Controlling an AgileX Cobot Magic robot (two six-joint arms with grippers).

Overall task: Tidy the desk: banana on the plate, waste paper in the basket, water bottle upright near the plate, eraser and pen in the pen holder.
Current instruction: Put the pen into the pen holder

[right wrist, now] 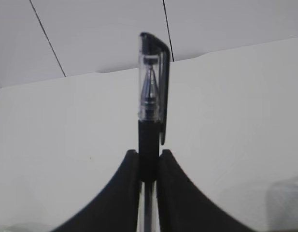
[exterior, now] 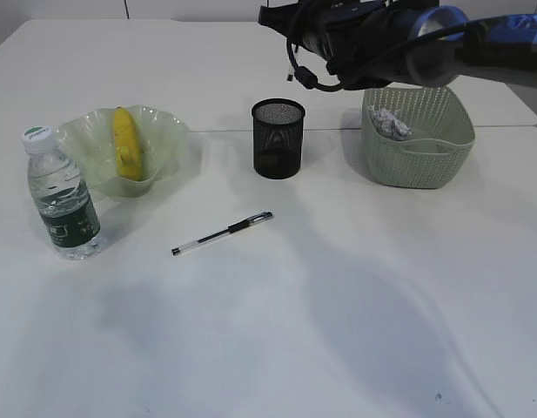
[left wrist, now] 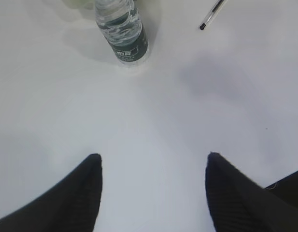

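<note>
Pen [right wrist: 151, 111] upright, capped tip up, pinched by right hand [right wrist: 149, 166]

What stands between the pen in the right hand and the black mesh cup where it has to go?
Nothing visible does. The right hand grips the pen in the air, high over the table near the cup, whose mouth is open. The basket stands aside, to the right.

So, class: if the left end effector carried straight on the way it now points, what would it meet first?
The bare table top; the open left end effector points steeply down at it, and the water bottle stands farther off.
</note>
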